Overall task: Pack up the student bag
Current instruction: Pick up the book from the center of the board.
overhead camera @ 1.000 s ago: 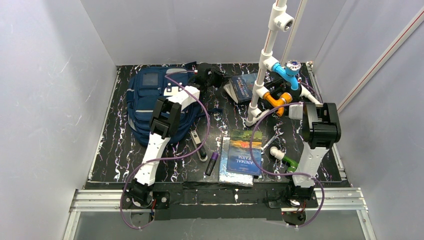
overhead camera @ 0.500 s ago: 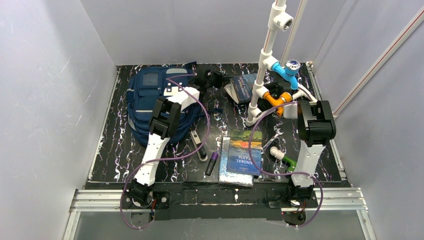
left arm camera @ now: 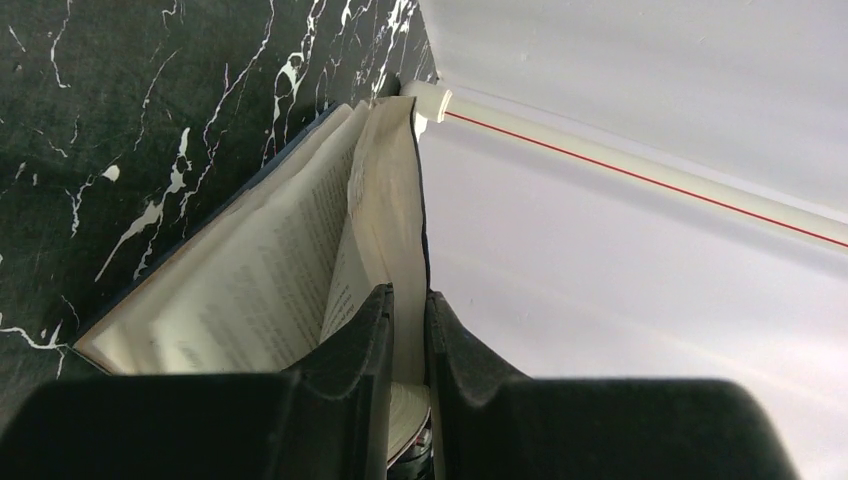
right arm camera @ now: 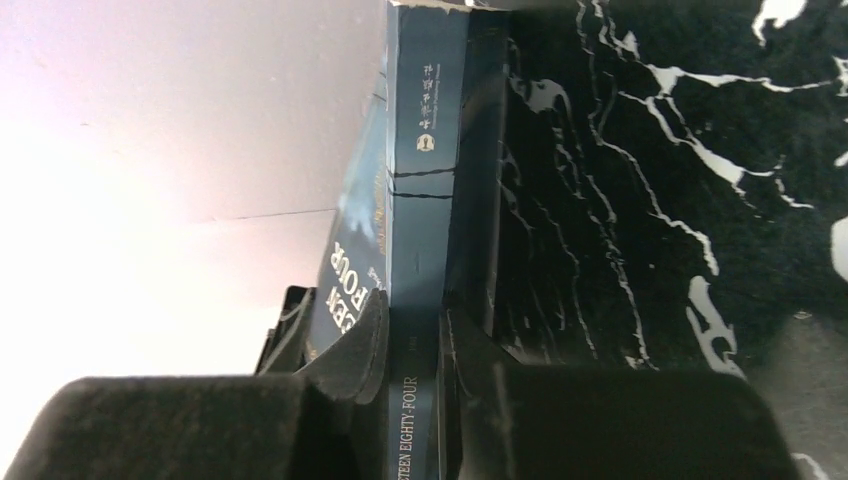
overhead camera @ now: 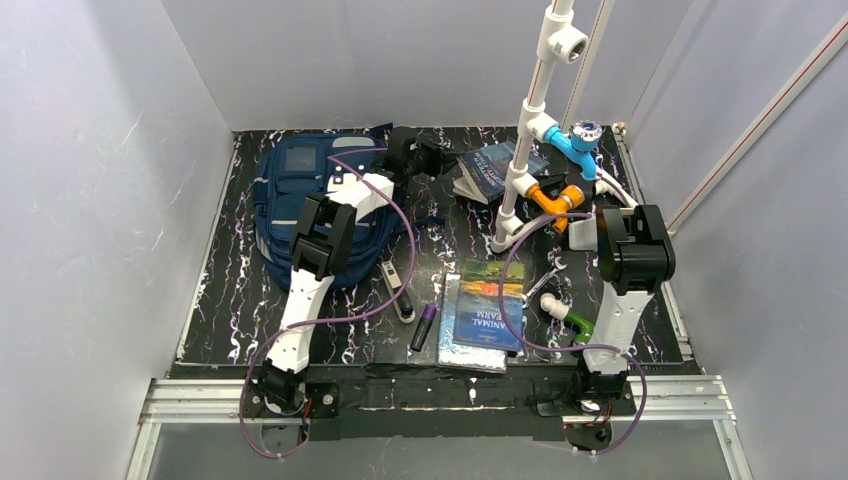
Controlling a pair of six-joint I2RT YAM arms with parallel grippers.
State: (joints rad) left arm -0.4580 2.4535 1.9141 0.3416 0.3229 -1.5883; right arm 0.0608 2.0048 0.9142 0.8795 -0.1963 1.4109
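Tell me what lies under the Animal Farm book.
A silvery flat item lies under the Animal Farm book, showing along its left and near edges. The book covers the rest, so what it is cannot be told.

White left arm point(overhead camera: 300, 300) and right arm point(overhead camera: 620, 310), black joints and jaws (purple cables point(overhead camera: 503, 280)).

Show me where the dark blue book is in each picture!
Top view: the dark blue book sits at the far side of the table, just left of the white pipe stand.
Left wrist: its fanned pages fill the lower left, pinched in the left tool.
Right wrist: its spine runs up the middle, clamped in the right tool.
Shared landmark: the black table with white veins.
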